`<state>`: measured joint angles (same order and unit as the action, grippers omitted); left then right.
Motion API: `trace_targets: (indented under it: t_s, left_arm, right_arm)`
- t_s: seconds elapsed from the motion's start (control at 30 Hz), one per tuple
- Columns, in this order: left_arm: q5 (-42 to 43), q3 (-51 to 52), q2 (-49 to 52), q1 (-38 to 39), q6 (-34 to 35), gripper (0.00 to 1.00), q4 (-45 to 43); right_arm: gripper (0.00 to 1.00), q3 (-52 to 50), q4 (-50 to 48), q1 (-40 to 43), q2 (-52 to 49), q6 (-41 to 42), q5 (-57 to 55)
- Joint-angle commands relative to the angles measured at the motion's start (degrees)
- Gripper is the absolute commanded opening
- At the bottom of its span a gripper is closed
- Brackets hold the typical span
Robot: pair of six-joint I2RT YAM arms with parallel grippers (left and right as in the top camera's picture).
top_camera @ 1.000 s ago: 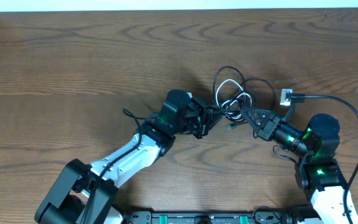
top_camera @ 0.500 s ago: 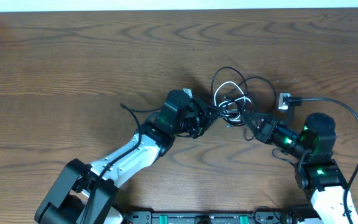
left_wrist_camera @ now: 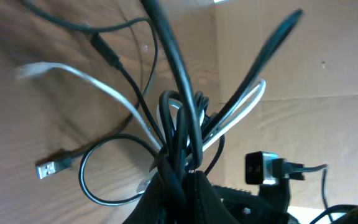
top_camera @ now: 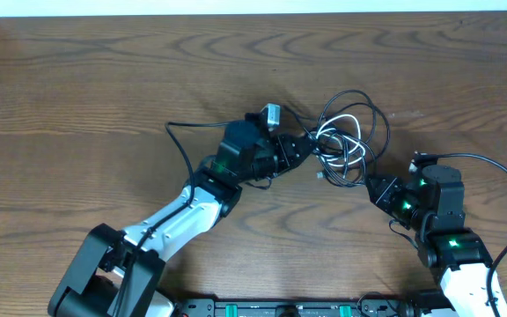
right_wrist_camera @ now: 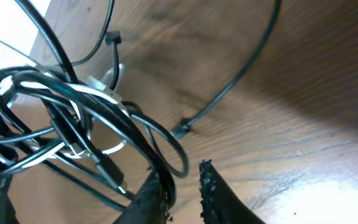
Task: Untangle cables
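- Right, the cables [top_camera: 346,141] are bunched in one loose knot, a little right of the middle of the tabletop [top_camera: 104,88]. They sit between the two arms and well clear of every edge.
- Mostly thin black cords, with a white cord [top_camera: 340,130] looped through the heart of them. All of it is far thinner than the fingers working it.
- From the way the strands spring into open loops and droop off the bunch, I'd call them light and limp, with a bit of curl left in them. Nothing here looks fragile, but a hard pull would likely cinch the knot tighter.
- The sheaths look smooth, so a single strand may well slide through a pinch.
- The better holds look like the ends. A flat plug [left_wrist_camera: 50,168] lies out on the wood on its own tail, and a small plug [right_wrist_camera: 180,129] ends a long black strand that arcs away from the bunch. Each is stiff enough to grip, and a free end can be fed back out through the loops.
- The left hand [top_camera: 306,150] is clenched on the knot's left side. Its wrist view shows several black strands and the white one squeezed together at its tips.
- The right hand [top_camera: 378,189] sits just off the knot's near-right side with its fingers a slit apart. Bare wood shows between them and nothing is clamped.
- One black loop runs right beside a fingertip [right_wrist_camera: 155,194] of that hand. Whether they touch, I can't tell.
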<state>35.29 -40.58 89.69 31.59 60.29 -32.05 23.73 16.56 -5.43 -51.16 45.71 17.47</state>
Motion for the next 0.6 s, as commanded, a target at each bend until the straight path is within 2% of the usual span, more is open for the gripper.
trace_targets:
  t_s: [0.0, 0.13, 0.27, 0.47, 0.57]
  left_arm:
    - [1.81, -0.42, -0.02, -1.49, -5.01, 0.08, -0.13]
    - [1.81, -0.39, -0.02, -2.95, -5.01, 0.08, -0.13]
    - [1.77, -0.42, -0.02, -3.89, -4.98, 0.08, 0.81]
    - [3.04, -0.42, 0.0, -4.81, -4.79, 0.08, 3.28]
    - [5.4, -0.42, 0.0, -4.81, -5.62, 0.08, 3.23]
  right_arm:
    - [0.22, 0.81, 0.11, 0.09, 0.33, -0.81, -2.34]
    - [0.35, 0.81, 0.0, 0.11, 0.61, -0.87, 1.64]
    - [0.59, 0.83, -0.9, 0.24, 2.29, -1.64, 8.24]
    - [0.7, 0.83, -7.06, 0.24, 6.88, -1.66, 15.13]
    - [0.7, 0.83, -11.39, 0.22, 8.24, -2.38, 15.96]
